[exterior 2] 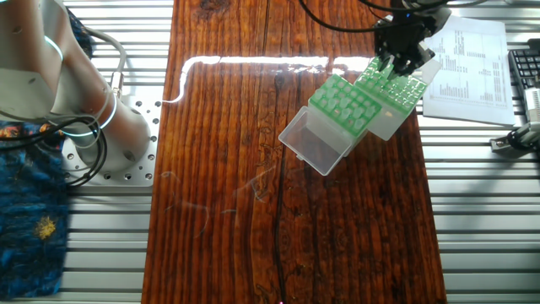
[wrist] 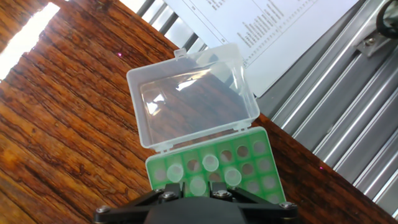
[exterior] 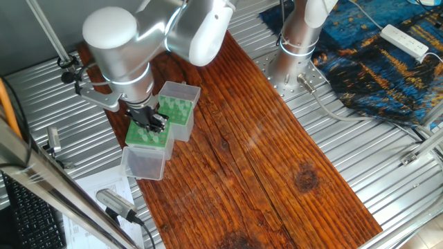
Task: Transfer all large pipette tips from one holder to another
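Two green holders stand side by side on the wooden table, each with its clear lid open. My gripper [exterior: 154, 123] [exterior 2: 395, 61] is down over the holder nearest the papers [exterior: 142, 138] [exterior 2: 403, 95] [wrist: 261, 149]. In the hand view several large pipette tips [wrist: 210, 163] show as pale round tops standing in that holder's holes. The gripper [wrist: 198, 188] has its fingers [wrist: 217, 191] some way above the tips, which sit in the rack. The other holder [exterior: 178, 112] [exterior 2: 342, 103] lies beside it, toward the arm's base.
The open clear lid [wrist: 189, 93] lies flat beyond the holder under my gripper, toward printed papers [wrist: 280, 25] [exterior 2: 468, 59]. The other holder's lid [exterior 2: 316, 143] juts over the wood. Ribbed metal decking [wrist: 348, 106] borders the wooden table [exterior: 263, 159]. A power strip [exterior: 405, 40] rests on a patterned cloth.
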`<state>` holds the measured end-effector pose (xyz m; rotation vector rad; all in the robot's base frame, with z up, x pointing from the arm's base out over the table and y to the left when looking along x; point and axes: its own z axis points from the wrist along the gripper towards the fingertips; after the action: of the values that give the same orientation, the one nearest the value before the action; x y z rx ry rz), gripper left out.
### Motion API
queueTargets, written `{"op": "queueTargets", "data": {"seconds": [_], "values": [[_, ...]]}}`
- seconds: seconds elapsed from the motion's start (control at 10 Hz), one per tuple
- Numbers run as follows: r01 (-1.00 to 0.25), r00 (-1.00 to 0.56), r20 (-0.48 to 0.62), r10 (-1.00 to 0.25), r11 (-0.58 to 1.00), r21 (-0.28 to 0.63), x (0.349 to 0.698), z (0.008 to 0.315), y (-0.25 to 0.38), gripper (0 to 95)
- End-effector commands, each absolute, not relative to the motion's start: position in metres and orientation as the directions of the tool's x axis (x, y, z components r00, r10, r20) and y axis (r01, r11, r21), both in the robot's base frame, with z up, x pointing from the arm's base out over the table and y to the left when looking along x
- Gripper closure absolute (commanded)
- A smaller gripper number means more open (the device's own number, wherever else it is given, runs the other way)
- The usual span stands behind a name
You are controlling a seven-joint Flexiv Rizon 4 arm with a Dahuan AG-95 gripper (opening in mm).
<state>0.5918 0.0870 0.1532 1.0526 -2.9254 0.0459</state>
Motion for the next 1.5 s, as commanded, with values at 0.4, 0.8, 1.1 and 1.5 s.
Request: {"op": "queueTargets", "data": {"seconds": [0.4, 0.8, 1.1, 1.5], "values": [[-0.640, -0.768, 0.035, -0.639, 0.768, -0.019, 0.592, 0.152, 0.088, 95.0], [-0.651, -0.759, 0.040, -0.650, 0.759, -0.027, 0.592, 0.153, 0.089, 95.0], [-0.661, -0.750, 0.041, -0.660, 0.750, -0.025, 0.590, 0.163, 0.089, 95.0], [-0.677, -0.736, 0.039, -0.676, 0.736, -0.017, 0.586, 0.185, 0.082, 95.0]]}}
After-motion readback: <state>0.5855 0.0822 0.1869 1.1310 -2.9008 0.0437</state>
